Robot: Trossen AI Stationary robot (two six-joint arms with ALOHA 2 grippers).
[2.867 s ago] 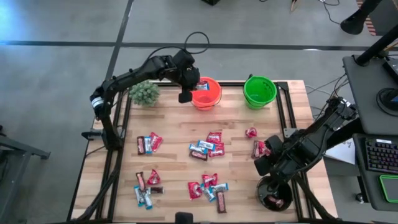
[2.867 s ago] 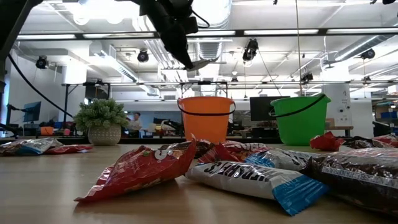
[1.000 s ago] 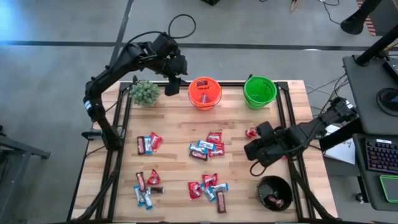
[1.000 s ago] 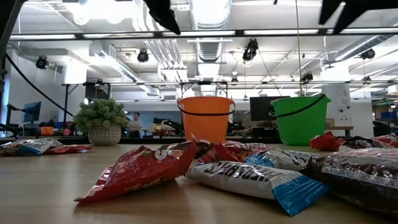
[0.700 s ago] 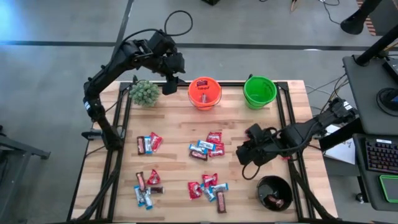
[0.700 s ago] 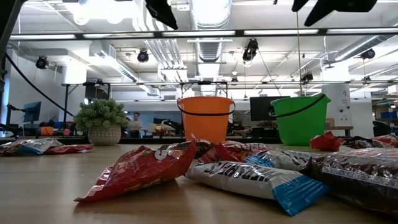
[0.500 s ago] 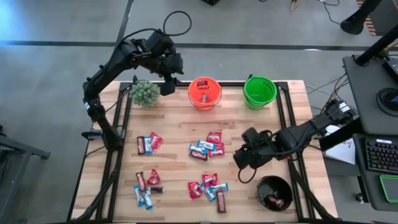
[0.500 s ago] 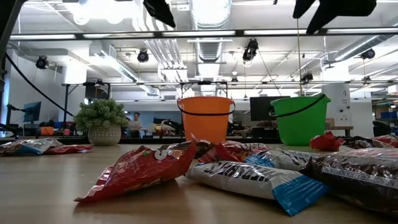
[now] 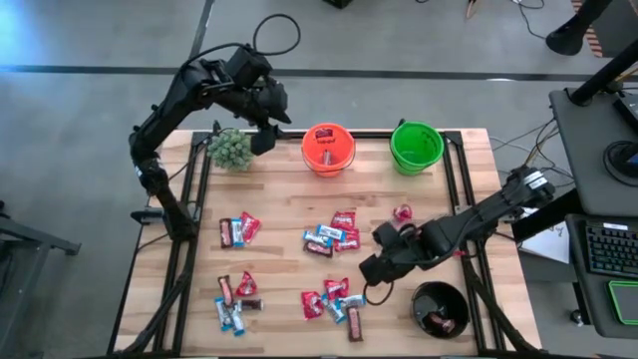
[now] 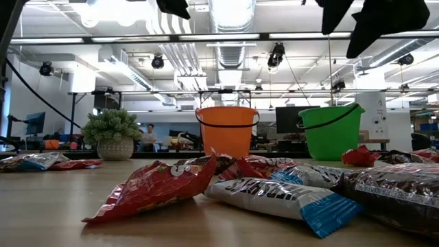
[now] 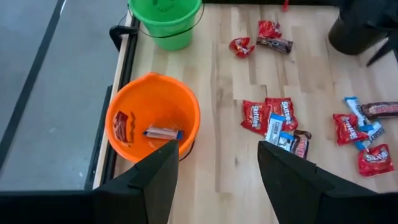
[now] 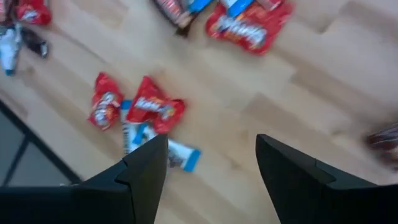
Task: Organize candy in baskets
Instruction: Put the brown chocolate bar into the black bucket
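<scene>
Black bowl, near right corner of the table: holds a couple of dark wrapped pieces. Near-edge candy: a red, blue and brown cluster at centre front, another cluster at the left front. Right gripper: fingers spread wide and empty, now well above the bare wood just right of the centre-front cluster; a second ago it sat further right, nearer the bowl, so it has swung inward, judged to be reaching for its next piece. Mid-table: a central cluster, a left trio, and a single red piece near the right rail. Far edge: plant, orange pail with a red packet and a bar inside, green pail, which looks empty. Left gripper: jaws open, nothing held, raised between the plant and the orange pail; it has drawn back from over the pail rim, so that drop-off reads as finished. Progress: most candy remains unsorted on the wood. Clearance: broad bare boards between clusters; the right arm is clear of the black bowl's rim, and the metal side rails bound both flanks.
</scene>
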